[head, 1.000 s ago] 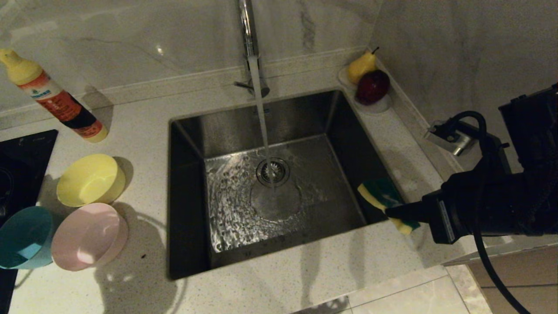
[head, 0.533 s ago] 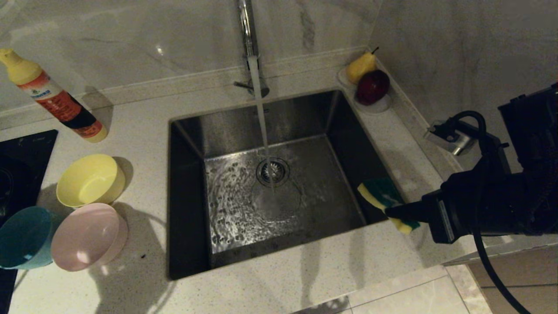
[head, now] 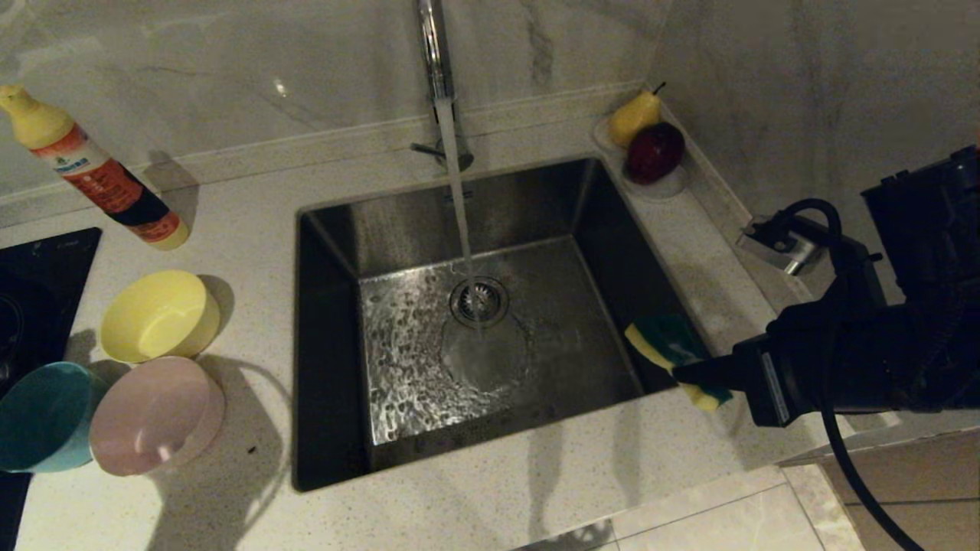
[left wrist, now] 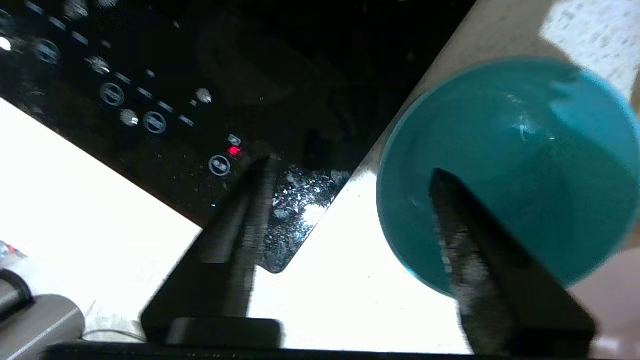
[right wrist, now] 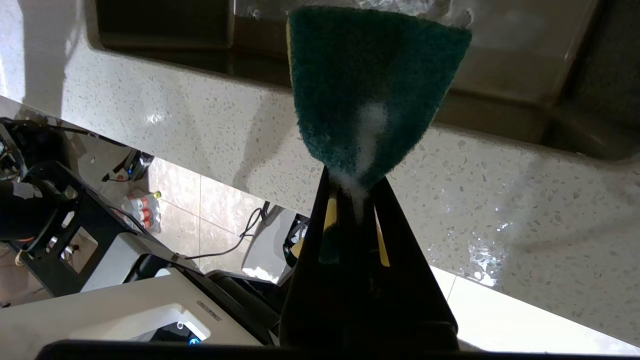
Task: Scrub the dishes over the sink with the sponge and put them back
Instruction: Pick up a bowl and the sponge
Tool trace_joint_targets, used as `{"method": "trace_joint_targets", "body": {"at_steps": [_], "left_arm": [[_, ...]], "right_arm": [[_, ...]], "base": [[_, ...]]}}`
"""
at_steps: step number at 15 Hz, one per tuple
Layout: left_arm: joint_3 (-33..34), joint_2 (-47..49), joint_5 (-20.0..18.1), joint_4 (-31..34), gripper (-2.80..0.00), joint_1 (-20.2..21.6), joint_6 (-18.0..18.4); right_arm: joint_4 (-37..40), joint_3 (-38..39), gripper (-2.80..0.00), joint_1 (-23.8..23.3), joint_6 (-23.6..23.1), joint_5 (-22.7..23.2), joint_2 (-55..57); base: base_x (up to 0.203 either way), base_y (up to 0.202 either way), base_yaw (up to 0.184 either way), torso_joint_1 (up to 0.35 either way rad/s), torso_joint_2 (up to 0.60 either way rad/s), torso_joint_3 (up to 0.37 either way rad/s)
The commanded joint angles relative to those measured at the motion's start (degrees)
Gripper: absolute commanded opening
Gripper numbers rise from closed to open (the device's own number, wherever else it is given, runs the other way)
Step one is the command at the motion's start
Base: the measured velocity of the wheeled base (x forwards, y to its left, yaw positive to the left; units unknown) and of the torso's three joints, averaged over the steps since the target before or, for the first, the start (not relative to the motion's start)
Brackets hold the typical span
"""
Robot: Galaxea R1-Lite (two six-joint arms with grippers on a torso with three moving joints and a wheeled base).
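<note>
- Head view: the right hand (head: 684, 373), at the right edge of the frame, is clamped on the sponge (head: 668, 353), which hangs over the right rim of the sink (head: 329, 229). Water runs from the tap (head: 433, 53) onto the drain strainer (head: 479, 301). At lower left on the counter (head: 253, 497) sit the yellow bowl (head: 159, 315), the pink bowl (head: 157, 414) and the blue bowl (head: 42, 415), close together. The left hand is out of this frame. Against the earlier frames, the bowls sit where they were and the right arm has shifted only slightly.
- Left wrist view: the left hand (left wrist: 350, 190) is spread open over the blue bowl's (left wrist: 520, 150) rim, one finger inside, one outside above the black hob (left wrist: 210, 60). Risk: closing off-centre could tip the light bowl or knock it into the pink one.
- Right wrist view: the right hand (right wrist: 357, 200) pinches the sponge's (right wrist: 372, 85) narrow end, foam at the tips. The wet sponge could slip when pressed against a bowl.
</note>
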Motion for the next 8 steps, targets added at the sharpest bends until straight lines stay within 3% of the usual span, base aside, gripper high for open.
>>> {"method": "trace_joint_targets", "body": {"at_steps": [1, 8], "left_arm": [[0.4, 1.4, -0.9, 0.0, 0.0, 0.1, -0.1], [5.0, 5.6, -1.5, -6.6, 0.0, 0.1, -1.9]], "right_arm": [[0.1, 0.0, -2.8, 0.0, 0.1, 0.0, 0.3], [-0.2, -0.1, -2.8, -0.8, -0.1, 0.0, 0.7]], "base": [[0.0, 0.0, 0.0, 0.0, 0.0, 0.0], [0.0, 0.0, 0.0, 0.0, 0.0, 0.0]]}}
